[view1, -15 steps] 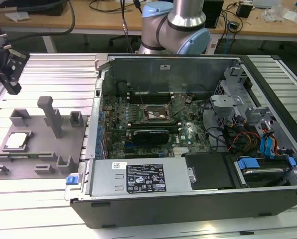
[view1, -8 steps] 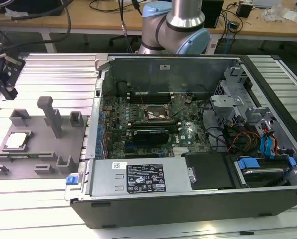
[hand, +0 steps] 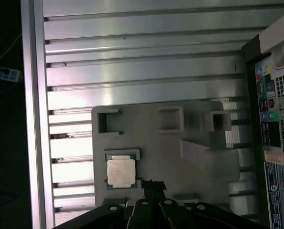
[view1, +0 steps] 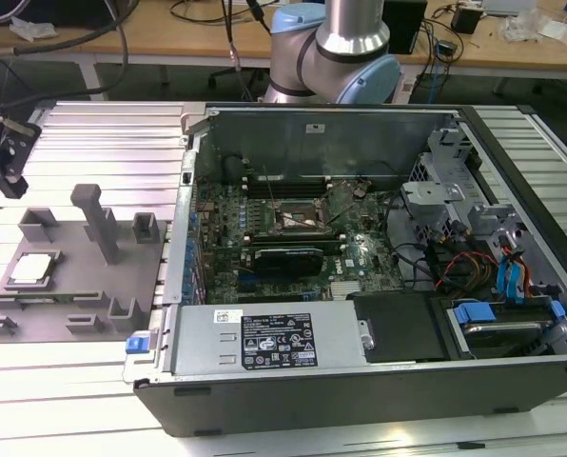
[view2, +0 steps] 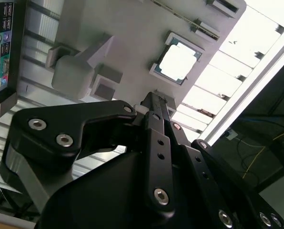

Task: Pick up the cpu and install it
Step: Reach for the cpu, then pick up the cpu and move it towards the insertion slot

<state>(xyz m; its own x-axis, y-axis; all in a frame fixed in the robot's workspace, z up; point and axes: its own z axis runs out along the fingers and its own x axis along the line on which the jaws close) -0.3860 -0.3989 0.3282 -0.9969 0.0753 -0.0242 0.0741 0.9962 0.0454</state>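
Resting in its shallow square recess on the grey fixture plate [view1: 79, 286], the cpu [view1: 31, 269] lies flat, silvery top upward, on the slatted metal table [view1: 84, 143] at the exterior view's left, well apart from the open computer case [view1: 360, 390]. In both wrist views the cpu [view2: 179, 62] [hand: 120, 171] is uncovered and nothing touches it. The gripper [view2: 154, 101] [hand: 151, 183] is positioned over the fixture plate, near the cpu but clear of it. Its fingers appear brought together at the tips, with no gap seen between them and nothing held. Inside the case, the motherboard's black socket frame [view1: 298, 221] stands open with the cpu not in it. Upright grey blocks [view1: 98, 224] stand on the fixture plate beside the recess.
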